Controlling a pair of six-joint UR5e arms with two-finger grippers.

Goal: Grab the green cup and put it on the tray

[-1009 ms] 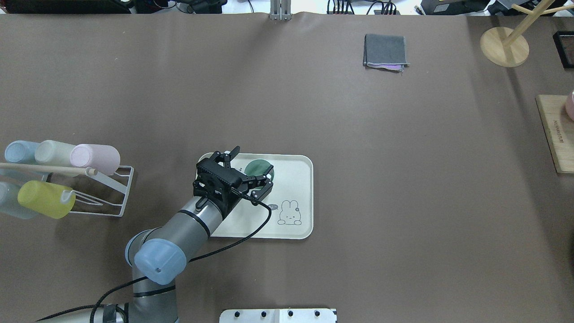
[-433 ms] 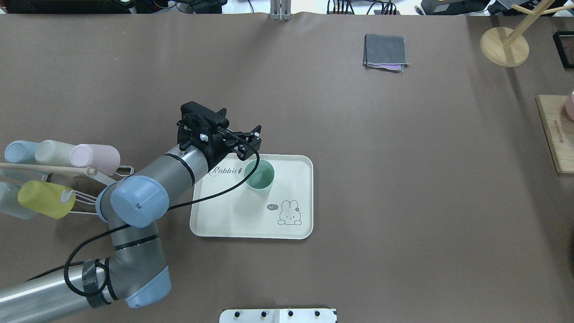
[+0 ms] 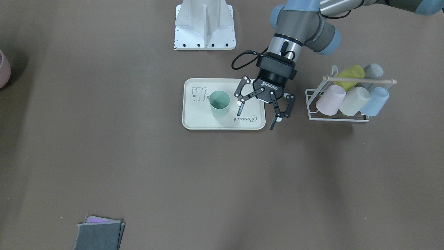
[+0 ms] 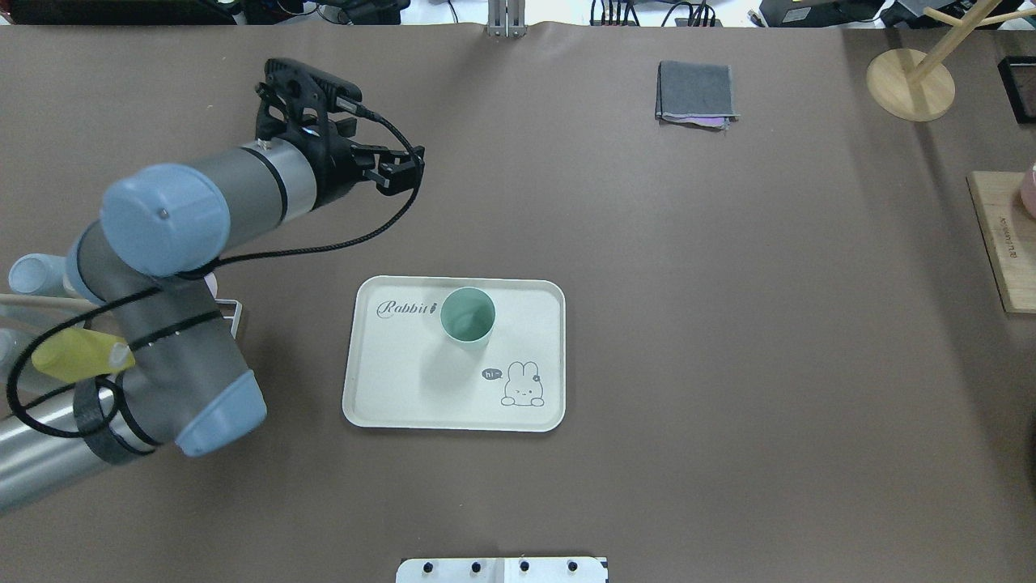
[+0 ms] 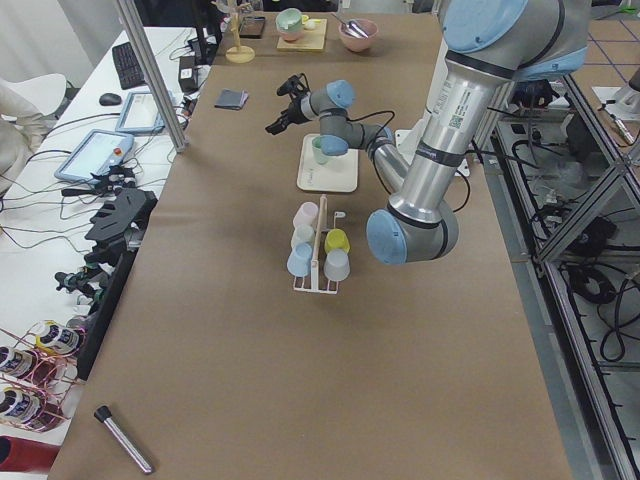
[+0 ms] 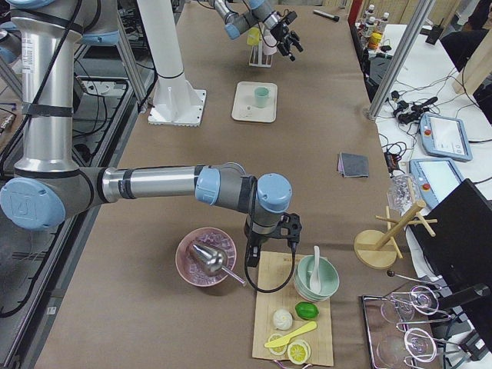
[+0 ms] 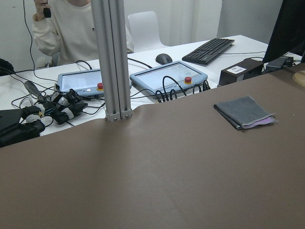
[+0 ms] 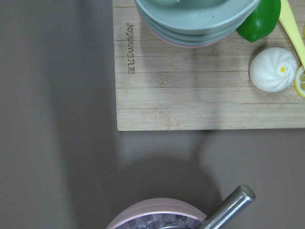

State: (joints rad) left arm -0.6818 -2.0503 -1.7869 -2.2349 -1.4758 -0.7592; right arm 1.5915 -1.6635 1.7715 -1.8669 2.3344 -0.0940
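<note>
The green cup point(image 4: 467, 316) stands upright on the cream tray point(image 4: 421, 401), in its far half beside the "Rabbit" script. It also shows as the cup point(image 3: 219, 103) on the tray point(image 3: 201, 122) from the front. My left gripper point(image 3: 256, 116) is open and empty, raised well above the table. It hangs clear of the cup, toward the tray's rack side. From overhead the left gripper point(image 4: 399, 168) shows far and left of the tray. My right gripper point(image 6: 254, 250) hangs by a wooden board; it is open and empty.
A wire rack point(image 3: 338, 104) with several pastel cups stands beside the tray. A folded grey cloth point(image 4: 696, 91) lies at the far side. A wooden stand point(image 4: 910, 85) and a wooden board point(image 4: 1004, 243) sit at the right end, with a pink bowl point(image 6: 206, 257) nearby.
My left gripper was open around the green cup on the tray. It has since lifted off and swung up and away to the far left. The cup stays upright on the tray.
</note>
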